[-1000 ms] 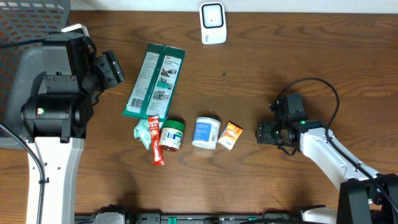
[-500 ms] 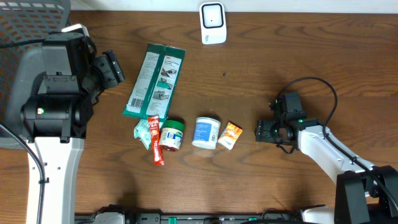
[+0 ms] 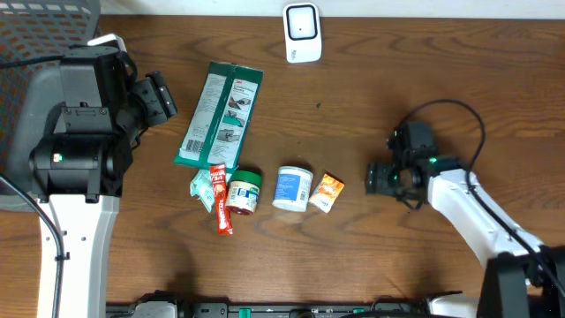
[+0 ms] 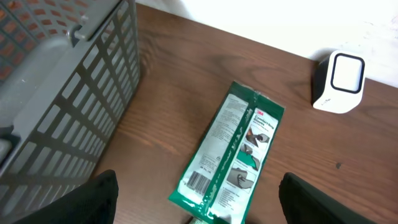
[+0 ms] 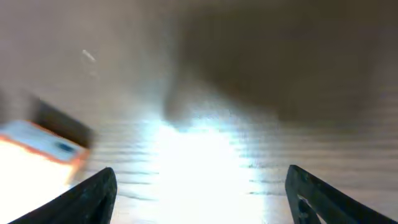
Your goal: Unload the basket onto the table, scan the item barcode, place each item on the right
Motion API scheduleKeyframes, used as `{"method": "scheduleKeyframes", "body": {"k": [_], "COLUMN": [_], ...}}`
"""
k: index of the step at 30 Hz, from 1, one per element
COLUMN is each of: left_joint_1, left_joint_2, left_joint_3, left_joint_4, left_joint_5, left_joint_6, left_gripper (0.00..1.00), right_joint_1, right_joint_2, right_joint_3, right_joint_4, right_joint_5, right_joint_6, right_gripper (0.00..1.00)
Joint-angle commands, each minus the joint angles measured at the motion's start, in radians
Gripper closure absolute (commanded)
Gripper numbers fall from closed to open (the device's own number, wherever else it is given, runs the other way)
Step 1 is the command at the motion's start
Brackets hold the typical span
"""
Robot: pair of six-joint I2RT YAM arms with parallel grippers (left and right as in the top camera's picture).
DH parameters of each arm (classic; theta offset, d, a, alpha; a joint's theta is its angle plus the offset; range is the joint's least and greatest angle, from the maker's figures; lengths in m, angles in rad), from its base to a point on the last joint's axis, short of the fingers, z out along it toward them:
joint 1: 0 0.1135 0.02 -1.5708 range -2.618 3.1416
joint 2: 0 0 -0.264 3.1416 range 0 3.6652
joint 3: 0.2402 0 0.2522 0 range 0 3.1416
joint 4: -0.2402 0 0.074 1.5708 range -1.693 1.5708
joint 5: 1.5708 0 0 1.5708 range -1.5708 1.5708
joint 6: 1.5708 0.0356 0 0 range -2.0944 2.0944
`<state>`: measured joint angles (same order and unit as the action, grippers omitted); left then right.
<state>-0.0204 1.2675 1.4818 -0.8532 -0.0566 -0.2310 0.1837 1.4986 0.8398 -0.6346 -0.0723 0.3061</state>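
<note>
Several items lie in a row on the wooden table: a long green packet (image 3: pixel 219 115) with its barcode facing up (image 4: pixel 200 180), a red tube (image 3: pixel 220 199), a green-lidded jar (image 3: pixel 243 192), a white jar (image 3: pixel 292 187) and a small orange packet (image 3: pixel 327 191). The white scanner (image 3: pixel 302 33) stands at the far edge. My right gripper (image 3: pixel 375 177) hangs open just right of the orange packet (image 5: pixel 34 158), holding nothing, low over bare wood (image 5: pixel 202 193). My left gripper (image 3: pixel 166 97) is open above the table, left of the green packet (image 4: pixel 199 199).
A grey mesh basket (image 3: pixel 44 26) fills the far left corner, beside the left arm (image 4: pixel 62 93). A teal wrapper (image 3: pixel 203 187) lies against the red tube. The scanner (image 4: pixel 339 82) shows at the right in the left wrist view.
My right gripper has shifted a little toward the far side of the table, and its jaws have spread wider. The left arm and the items are unmoved.
</note>
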Motion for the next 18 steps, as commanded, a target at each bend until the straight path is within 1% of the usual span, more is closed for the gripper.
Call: {"method": "scheduleKeyframes", "body": {"k": [1, 12, 18], "left_joint_1": [0.004, 0.004, 0.004], "left_joint_2": [-0.006, -0.006, -0.006], "left_joint_3": [0.016, 0.016, 0.016], "left_joint_4": [0.001, 0.001, 0.001], "left_joint_5": [-0.008, -0.008, -0.008], "left_joint_6": [0.013, 0.013, 0.013], "left_gripper": [0.20, 0.20, 0.20], "right_joint_1": [-0.008, -0.011, -0.063], "right_joint_2": [-0.054, -0.056, -0.056], "right_joint_3": [0.081, 0.095, 0.095], "right_joint_4": [-0.059, -0.124, -0.146], "right_joint_5": [0.008, 0.031, 0.031], "right_joint_6": [0.000, -0.016, -0.015], "right_gripper": [0.16, 0.09, 0.07]}}
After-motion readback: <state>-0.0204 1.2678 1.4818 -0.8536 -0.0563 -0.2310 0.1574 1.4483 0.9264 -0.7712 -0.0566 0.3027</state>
